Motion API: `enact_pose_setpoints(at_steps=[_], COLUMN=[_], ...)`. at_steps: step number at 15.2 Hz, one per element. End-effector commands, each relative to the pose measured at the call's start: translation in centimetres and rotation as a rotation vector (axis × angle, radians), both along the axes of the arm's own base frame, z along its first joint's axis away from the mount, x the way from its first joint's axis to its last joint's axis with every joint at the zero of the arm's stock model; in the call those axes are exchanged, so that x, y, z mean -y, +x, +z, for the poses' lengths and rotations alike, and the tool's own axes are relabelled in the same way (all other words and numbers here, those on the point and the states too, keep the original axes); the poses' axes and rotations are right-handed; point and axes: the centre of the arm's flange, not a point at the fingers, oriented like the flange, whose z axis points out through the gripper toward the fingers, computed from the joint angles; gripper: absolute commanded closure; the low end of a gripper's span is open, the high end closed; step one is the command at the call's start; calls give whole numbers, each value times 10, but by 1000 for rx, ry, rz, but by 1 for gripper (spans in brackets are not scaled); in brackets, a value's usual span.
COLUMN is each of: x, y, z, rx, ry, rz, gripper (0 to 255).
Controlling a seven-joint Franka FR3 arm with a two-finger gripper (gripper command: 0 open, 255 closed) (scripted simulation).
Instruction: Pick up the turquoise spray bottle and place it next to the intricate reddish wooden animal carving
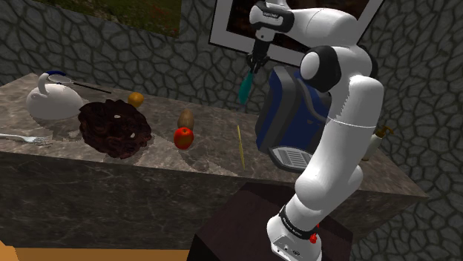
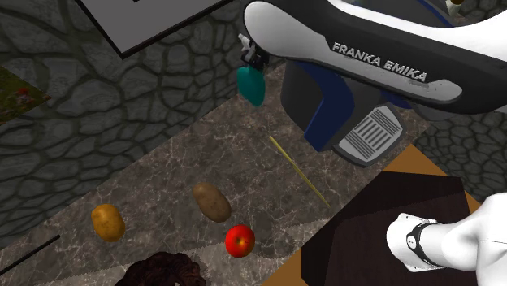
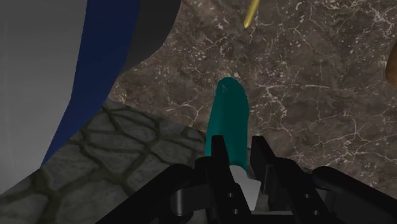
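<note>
My gripper (image 1: pixel 254 65) is closed narrow on the top end of the turquoise spray bottle (image 1: pixel 245 85). Both fingers (image 3: pixel 219 153) press against it, and it hangs straight down from me above the far edge of the marble table (image 1: pixel 208 159), near the stone wall. Just beside the bottle, to the shoulder view's right, stands a big blue and grey machine (image 1: pixel 286 122). Well apart from it, towards the shoulder view's left, sits the dark reddish animal carving (image 1: pixel 111 127), and the white teapot (image 1: pixel 52 100) is beyond that at the far left. Between the carving and the machine lie a brown potato (image 1: pixel 186 119) and, touching it on the near side, a red apple (image 1: pixel 182 137). A thin yellow stick (image 1: pixel 240 144) lies to the right of those, roughly beneath the bottle I hold. A smaller yellowish potato (image 1: pixel 136 98) rests just behind the carving.
</note>
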Motion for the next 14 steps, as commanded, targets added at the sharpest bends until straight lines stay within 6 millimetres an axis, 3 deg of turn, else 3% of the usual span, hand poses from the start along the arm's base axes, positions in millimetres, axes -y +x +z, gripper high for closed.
enact_pose_setpoints(at_steps=[1,14], x=[0,0], y=[0,0], z=[11,78], rx=[0,0], ry=[0,0], rz=[0,0], gripper=[255,255])
